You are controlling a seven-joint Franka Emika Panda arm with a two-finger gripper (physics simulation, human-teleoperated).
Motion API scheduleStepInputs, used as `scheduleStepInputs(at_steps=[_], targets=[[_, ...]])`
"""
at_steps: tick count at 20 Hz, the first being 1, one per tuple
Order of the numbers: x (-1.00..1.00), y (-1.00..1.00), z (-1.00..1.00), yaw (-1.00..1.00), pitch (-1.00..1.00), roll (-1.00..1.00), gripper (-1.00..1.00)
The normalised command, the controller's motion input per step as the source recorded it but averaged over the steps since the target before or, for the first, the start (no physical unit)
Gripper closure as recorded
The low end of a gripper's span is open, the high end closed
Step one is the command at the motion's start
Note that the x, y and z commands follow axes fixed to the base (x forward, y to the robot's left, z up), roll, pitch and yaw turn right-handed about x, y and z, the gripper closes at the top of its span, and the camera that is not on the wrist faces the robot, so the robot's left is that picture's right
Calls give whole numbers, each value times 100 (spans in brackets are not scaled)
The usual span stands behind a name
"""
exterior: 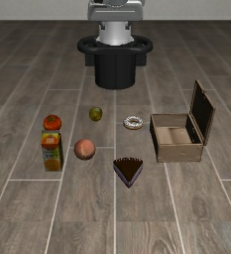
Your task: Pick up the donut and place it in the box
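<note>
Approach stage, by the look of things: nothing lifted, nothing yet in the box. Arm [117,25] drawn up over the black pedestal [115,60]. Gripper state impossible to judge; cannot tell whether wide, narrow or holding anything.

Closest ahead of the gripper, a small green fruit [95,113], off toward the exterior view's left. Just beyond that, and a shade toward the exterior view's right, the donut [134,122]: flat on the wooden floor [186,218], touching nothing, well apart from the gripper. Near the donut, further toward the exterior view's right, the box [178,152], lid [199,111] swung up and back, mouth open upward, nothing seen inside.

Farther out on the opposite side, a red round thing [53,123] on top of or just behind an orange carton [52,151] (cannot tell which), with a peach [84,149] beside them. Farthest from the gripper, a dark wedge of cake [128,171].

Next, probably: reach forward and down, centre over the donut, spread enough to pinch one side of the ring, sink almost to floor level, close, lift clear. Then a short carry toward the exterior view's right, high enough to clear the box wall and keeping off the raised lid before release.
</note>
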Motion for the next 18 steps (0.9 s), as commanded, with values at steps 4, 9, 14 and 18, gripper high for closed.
scheduleStepInputs(at_steps=[4,9,14,18], targets=[[100,0,0,0,0,0,-100],[100,0,0,0,0,0,-100],[60,40,0,0,0,0,-100],[0,100,0,0,0,0,-100]])
